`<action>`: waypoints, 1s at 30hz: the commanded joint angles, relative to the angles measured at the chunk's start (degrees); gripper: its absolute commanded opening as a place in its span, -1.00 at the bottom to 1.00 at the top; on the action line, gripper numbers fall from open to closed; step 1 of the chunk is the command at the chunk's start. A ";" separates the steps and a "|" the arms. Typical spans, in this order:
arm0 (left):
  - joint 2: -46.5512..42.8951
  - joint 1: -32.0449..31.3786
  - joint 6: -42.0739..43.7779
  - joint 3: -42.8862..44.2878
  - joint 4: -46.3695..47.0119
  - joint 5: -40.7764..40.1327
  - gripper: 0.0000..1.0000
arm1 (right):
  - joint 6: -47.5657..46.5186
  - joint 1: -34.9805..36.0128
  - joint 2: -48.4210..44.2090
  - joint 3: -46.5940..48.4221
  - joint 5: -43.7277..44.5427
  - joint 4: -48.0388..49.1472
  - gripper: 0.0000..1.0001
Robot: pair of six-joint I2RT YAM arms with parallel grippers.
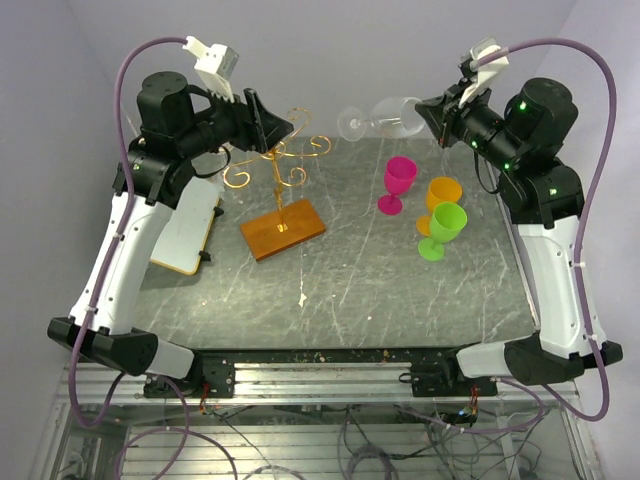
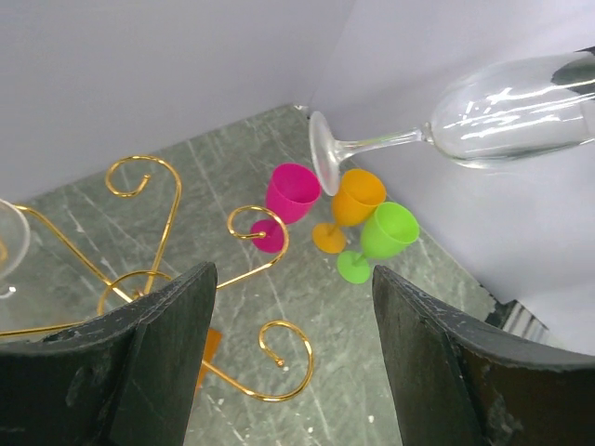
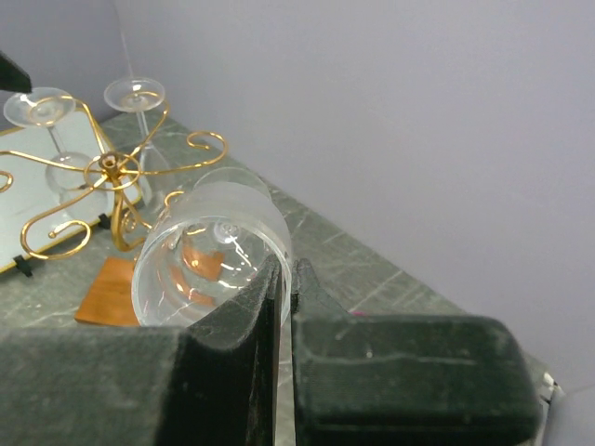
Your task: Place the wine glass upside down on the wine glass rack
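I'm seeing a robot lab cell, plain lilac walls boxing in a marbled table, arms bolted to the near metal rail, loose cables beneath.

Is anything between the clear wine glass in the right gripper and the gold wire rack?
Nothing visible stands in the gap between the clear wine glass and the gold wire rack on its wooden base. The open left gripper hovers by the rack's top scrolls, though, and may crowd the approach.

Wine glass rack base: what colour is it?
The rack base is orange-brown wood; the top external view shows it best.
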 commanded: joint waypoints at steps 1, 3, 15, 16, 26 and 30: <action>-0.67 -0.94 -5.86 -1.99 6.42 3.43 0.56 | 3.77 -0.35 -0.76 -1.56 -3.03 10.11 -1.00; 0.13 -1.26 -7.14 -2.16 7.90 2.31 0.57 | 4.99 -0.27 -1.12 -2.15 -3.86 11.81 -1.00; 5.73 -4.85 -12.57 -0.78 12.82 2.47 0.47 | 9.78 -0.34 -0.92 0.22 -7.81 11.97 -1.00; 6.03 -5.22 -12.67 -0.92 13.05 2.39 0.46 | 9.90 -0.33 -0.94 0.21 -8.25 12.11 -1.00; 7.56 -6.83 -13.60 -2.24 16.63 2.18 0.20 | 9.64 -0.33 -0.91 -0.64 -10.85 12.26 -1.00; 7.70 -6.94 -13.27 -2.57 17.27 1.72 0.03 | 9.95 -0.36 -1.03 -0.36 -11.44 12.01 -1.00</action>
